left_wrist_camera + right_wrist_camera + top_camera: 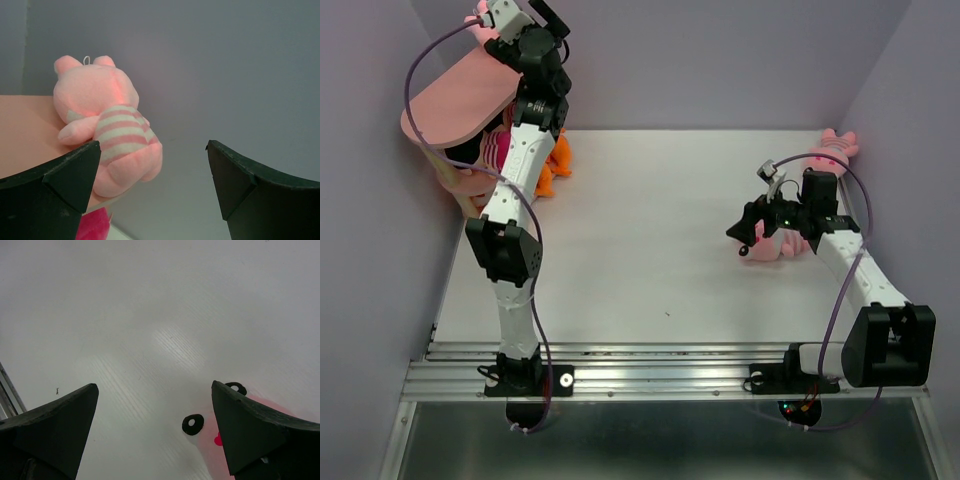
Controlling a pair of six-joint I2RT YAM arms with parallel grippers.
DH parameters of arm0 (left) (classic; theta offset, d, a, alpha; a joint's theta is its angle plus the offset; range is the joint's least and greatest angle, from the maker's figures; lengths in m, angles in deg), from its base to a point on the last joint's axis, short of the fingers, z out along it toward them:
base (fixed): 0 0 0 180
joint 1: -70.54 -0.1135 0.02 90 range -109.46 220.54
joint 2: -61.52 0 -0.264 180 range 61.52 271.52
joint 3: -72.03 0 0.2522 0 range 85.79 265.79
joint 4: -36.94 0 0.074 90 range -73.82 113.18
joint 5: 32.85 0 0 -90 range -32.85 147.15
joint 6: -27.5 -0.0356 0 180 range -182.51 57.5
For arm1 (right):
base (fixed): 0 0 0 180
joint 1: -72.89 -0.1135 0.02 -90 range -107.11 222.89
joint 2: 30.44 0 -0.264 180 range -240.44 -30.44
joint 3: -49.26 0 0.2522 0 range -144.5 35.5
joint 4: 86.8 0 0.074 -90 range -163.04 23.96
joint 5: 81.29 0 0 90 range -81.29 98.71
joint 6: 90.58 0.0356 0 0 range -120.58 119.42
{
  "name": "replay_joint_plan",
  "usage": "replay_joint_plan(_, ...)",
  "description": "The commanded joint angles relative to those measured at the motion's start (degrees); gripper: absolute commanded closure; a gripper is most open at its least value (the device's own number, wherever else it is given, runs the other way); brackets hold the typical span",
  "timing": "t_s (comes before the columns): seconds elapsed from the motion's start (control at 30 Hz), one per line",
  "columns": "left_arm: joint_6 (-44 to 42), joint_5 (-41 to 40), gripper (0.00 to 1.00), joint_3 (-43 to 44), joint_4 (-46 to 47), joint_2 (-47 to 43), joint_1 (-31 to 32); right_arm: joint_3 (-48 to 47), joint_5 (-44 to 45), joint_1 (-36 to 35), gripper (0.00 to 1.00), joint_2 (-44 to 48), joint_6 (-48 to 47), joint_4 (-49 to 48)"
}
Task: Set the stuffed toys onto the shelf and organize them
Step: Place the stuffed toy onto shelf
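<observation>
From above, the left arm (515,170) hides much of the pink shelf (425,125), so only bits of a striped doll (493,150) and an orange toy (556,165) peek out under its top board (460,90). The left wrist view shows a pink striped toy (112,135) sitting at the top board's edge, with the left pincer (152,150) wide open and holding nothing. The right pincer (155,390) is wide open too, over the desk (150,315), and a finger (255,435) half hides a pink toy (202,437) there, only its black eyes showing clearly.
</observation>
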Motion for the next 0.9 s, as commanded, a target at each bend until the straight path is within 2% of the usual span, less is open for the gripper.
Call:
replay_joint_plan(0.0, 3.13, 6.23, 0.01, -4.01, 0.61, -8.59, -0.31, 0.83, -0.42, 0.85, 0.00, 2.12, -0.63, -1.80)
replay_joint_plan(0.2, 0.59, 17.12, 0.01, -18.24, 3.95, -20.80, -0.40, 1.18, 0.72, 1.37, 0.00, 2.65, -1.78, -1.71)
replay_joint_plan(0.4, -3.02, 28.63, 0.01, -36.96, 7.03, -37.68, -1.10, 1.09, 3.35, 1.90, 0.00, 2.65, -2.13, -1.62)
replay_joint_plan(0.57, -1.88, 39.36, 0.01, -53.63, 5.54, -52.07, -2.33, 1.18, 5.73, 2.42, 0.00, 2.13, -2.13, -1.71)
replay_joint_plan(0.7, -0.12, 52.34, 0.01, -67.10, 4.66, -62.55, -2.51, 0.39, 10.98, 2.43, 0.00, 0.90, 0.05, -1.54)
replay_joint_plan(0.87, 2.25, 58.26, 0.01, -84.75, 4.49, -76.95, -2.51, -2.95, 22.94, 2.43, 0.00, -0.16, 1.38, 2.24)
